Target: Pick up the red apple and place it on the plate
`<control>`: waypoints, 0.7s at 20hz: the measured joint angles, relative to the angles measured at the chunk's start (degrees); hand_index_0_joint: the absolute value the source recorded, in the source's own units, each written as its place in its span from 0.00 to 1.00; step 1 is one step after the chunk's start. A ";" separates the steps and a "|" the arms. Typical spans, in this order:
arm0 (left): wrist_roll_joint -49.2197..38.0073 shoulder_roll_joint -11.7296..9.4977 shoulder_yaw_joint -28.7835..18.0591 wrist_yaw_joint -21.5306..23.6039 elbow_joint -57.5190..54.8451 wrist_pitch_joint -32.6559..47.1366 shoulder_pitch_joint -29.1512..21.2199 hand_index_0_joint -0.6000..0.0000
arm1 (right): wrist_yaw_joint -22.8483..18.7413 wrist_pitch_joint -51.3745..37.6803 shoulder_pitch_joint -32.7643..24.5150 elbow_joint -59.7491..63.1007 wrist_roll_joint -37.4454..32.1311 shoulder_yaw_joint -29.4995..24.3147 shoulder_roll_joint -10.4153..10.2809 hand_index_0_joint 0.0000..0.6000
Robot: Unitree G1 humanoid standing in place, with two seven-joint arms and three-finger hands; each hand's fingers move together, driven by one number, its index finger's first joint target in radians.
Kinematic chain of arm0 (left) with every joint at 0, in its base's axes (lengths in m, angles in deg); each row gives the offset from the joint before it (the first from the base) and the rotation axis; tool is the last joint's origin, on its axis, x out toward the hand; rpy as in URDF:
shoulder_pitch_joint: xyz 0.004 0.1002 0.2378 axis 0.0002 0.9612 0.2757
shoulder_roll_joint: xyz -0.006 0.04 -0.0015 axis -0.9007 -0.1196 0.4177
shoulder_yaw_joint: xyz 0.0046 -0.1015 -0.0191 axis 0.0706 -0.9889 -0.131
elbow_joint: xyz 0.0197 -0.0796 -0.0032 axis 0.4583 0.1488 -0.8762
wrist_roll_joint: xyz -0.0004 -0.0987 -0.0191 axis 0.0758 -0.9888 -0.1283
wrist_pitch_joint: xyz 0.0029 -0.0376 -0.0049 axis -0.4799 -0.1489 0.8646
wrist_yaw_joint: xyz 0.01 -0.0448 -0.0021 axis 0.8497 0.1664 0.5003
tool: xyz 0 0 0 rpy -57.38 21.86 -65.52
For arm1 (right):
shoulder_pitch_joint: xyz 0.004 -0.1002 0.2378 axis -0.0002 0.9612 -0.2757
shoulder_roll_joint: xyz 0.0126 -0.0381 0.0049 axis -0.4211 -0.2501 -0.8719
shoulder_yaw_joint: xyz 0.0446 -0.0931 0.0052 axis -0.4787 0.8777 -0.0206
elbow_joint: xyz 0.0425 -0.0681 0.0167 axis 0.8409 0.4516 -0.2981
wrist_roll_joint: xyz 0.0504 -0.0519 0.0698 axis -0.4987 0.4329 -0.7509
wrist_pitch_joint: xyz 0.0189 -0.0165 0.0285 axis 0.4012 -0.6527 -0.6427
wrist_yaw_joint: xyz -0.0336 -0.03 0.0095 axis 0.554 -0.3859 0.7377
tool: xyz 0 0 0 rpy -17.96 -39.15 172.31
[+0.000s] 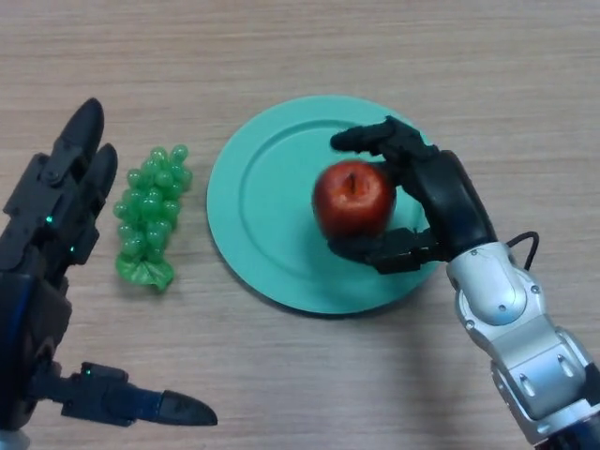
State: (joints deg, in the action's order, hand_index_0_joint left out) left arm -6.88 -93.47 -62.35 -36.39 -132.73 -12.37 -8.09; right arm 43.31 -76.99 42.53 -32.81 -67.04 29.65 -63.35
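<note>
Over the plate (pixel 253 187) | right hand (pixel 441 192) is releasing the red apple (pixel 352 197), fingers opening round it | apple's sitting mid-plate, looks like only finishing the release is left | left hand (pixel 52 216) is idling beyond the grapes (pixel 150 216), fingers straight

You were looking at a bare test bench, not a home: a plain wood-grain table (pixel 309 375) carried only a teal plate (pixel 253 197), a glossy red apple (pixel 352 197) and a plastic-looking bunch of green grapes (pixel 150 211), props laid out for a robot trial.
</note>
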 measured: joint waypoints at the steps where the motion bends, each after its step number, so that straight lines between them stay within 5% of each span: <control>1: 2.43 0.00 0.00 0.00 -1.47 0.00 0.22 1.00 | -0.47 2.64 0.86 -3.53 -0.01 0.03 -0.01 0.00; 5: 2.65 -0.02 0.76 0.00 -2.38 0.02 -0.39 1.00 | -0.22 9.00 3.60 -16.24 -0.02 -0.39 -0.02 0.00; 9: 5.16 -0.01 4.58 0.34 -1.61 -0.05 -0.09 1.00 | 5.05 11.56 12.51 -32.96 -0.45 -3.44 -0.04 0.00; 14: 4.73 -0.03 3.95 0.83 -3.55 -0.81 -2.05 1.00 | 11.79 11.98 26.41 -47.83 -5.95 -10.82 0.01 0.00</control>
State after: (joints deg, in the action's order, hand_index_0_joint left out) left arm -2.15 -93.50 -58.40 -35.56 -136.28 -13.18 -10.14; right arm 55.10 -65.01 68.94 -80.64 -72.99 18.83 -63.33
